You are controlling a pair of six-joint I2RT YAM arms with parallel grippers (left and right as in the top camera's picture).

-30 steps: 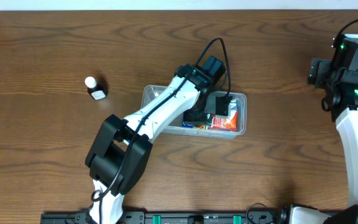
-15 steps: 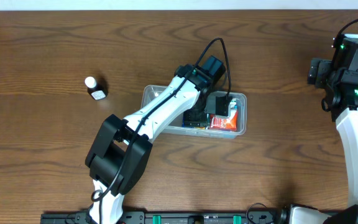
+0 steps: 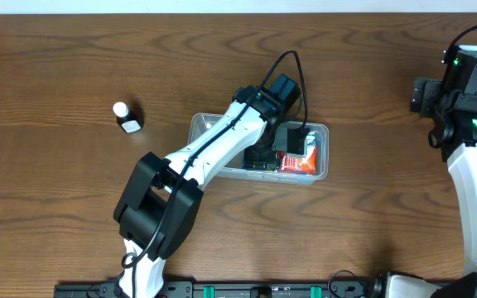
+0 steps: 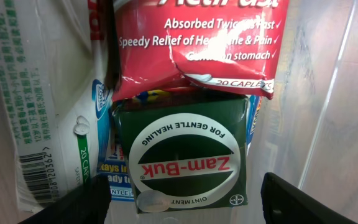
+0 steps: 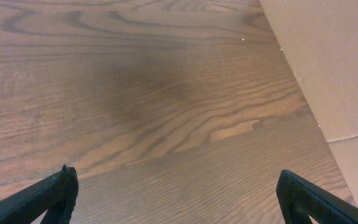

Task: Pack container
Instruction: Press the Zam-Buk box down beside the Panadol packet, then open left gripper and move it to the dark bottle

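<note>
The left fingers stood released, spread either side of the green Zam-Buk box inside the container; the right fingers gaped wide above the wooden surface

Bench: container at centre; small bottle to its left, well apart. In the container's right half: ointment box lying flat, caplet sachet overlapping the box's far edge, printed pack beside both, at the left in the wrist view. Left gripper above the box, one finger at either side. Right gripper over bare bench at the right edge, well apart from the container.
</note>
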